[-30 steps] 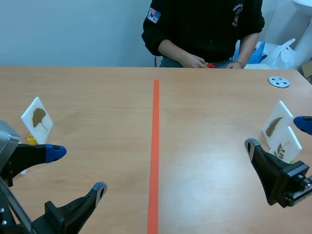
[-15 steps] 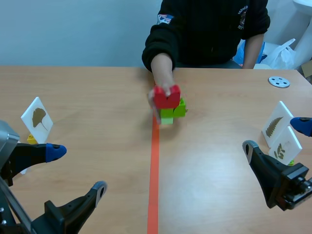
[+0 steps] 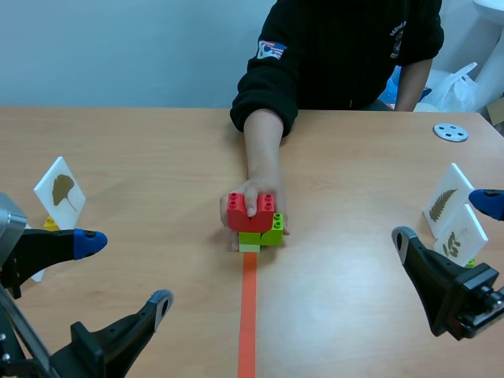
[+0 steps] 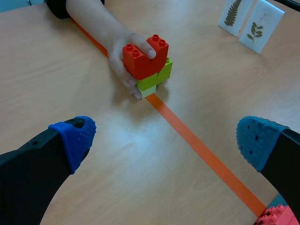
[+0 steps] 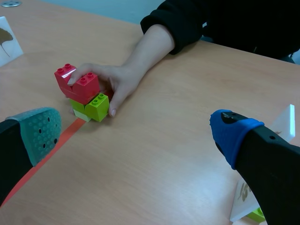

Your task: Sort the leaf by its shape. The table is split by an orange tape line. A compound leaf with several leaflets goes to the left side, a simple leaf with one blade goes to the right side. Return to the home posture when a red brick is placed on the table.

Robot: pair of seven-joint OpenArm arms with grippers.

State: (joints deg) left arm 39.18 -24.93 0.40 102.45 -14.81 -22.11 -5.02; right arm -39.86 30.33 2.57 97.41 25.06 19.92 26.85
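both arms sit low along the counter's near edge. the left end effector [image 3: 126, 273] is released, fingers wide apart around nothing; the right end effector [image 3: 447, 219] is released too. a person's hand [image 3: 256, 206] reaches in from the far edge and grips a red brick [image 3: 238, 214] stacked on green bricks [image 3: 266, 236], on the orange tape line [image 3: 248, 315] mid-counter, ahead of both end effectors and well apart from them. a ginkgo leaf card [image 3: 61, 193] stands near the left edge; a fern card [image 3: 443, 203] and a sprig card [image 3: 463, 236] stand near the right edge.
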